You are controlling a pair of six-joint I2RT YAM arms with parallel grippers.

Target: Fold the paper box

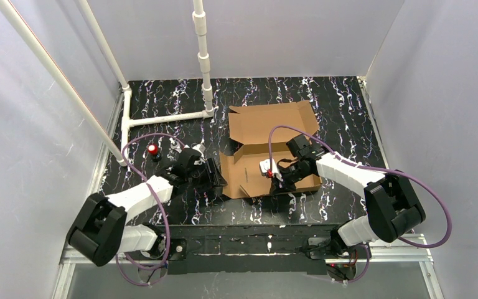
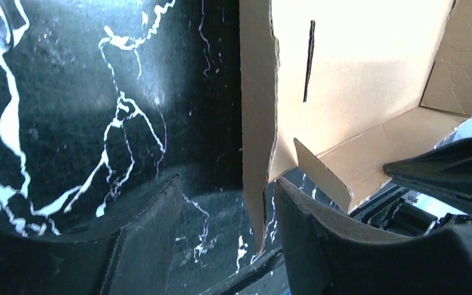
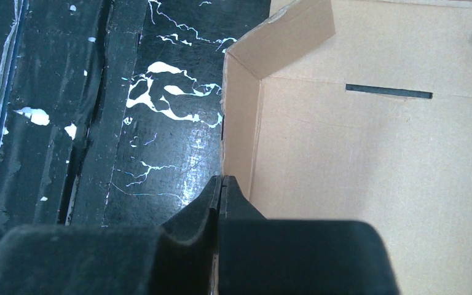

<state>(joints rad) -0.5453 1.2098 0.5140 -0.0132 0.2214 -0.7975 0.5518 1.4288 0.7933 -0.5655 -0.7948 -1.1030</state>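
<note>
Right gripper [image 3: 221,182], fingers pressed together, pinches the top edge of one upright wall [image 3: 238,135] of the box [image 1: 244,180]. The box floor spreads to the right of those fingers, and the lid [image 1: 272,122] lies flat beyond. Left gripper [image 2: 227,184] is spread, straddling a second wall that stands between its fingers, nearer the right one.

The step in hand seems to be raising the side walls, with the lid not yet closed. The next move likely calls for steadying both walls while a flap tucks into a slit [image 3: 388,92], without crumpling the thin edge.

Counted, largest first: one table [image 1: 342,106], one pipe frame [image 1: 203,56], two arms [image 1: 143,196], one box, two grippers, one red knob [image 1: 153,149] left of the left gripper.
</note>
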